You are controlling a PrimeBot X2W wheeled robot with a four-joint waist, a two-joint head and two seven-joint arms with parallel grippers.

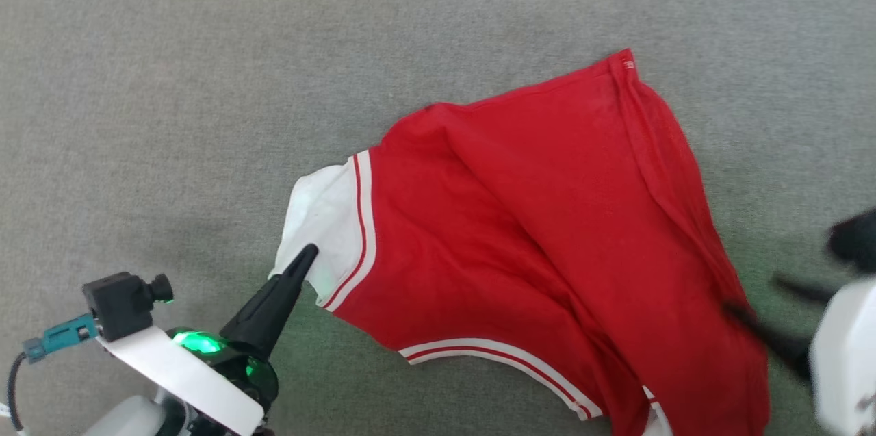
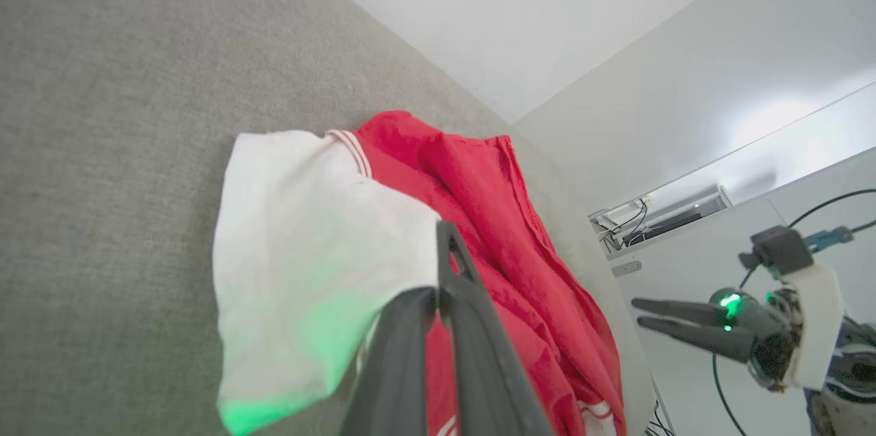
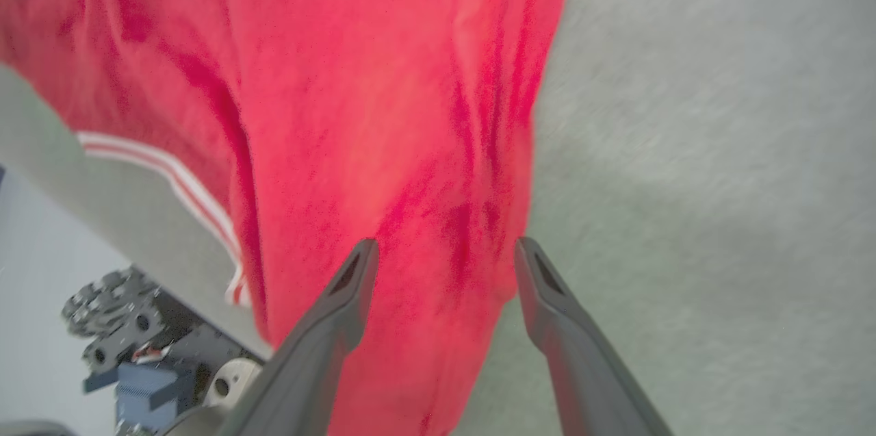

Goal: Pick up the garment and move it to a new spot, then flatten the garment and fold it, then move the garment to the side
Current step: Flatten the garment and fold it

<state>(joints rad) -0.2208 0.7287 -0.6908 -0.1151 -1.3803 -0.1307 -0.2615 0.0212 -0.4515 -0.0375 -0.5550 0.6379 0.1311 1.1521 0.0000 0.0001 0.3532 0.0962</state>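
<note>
Garment (image 1: 547, 217) rumpled, left end effector (image 1: 309, 253) pinching sleeve (image 1: 323, 213)

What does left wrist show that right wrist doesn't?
Left wrist view: the left tool shut on the white sleeve, plus the right tool seen side-on against a pale wall. Right wrist view: the right tool's own fingers spread open over red fabric, and the striped trim. Both: the garment lying on the grey surface.
</note>
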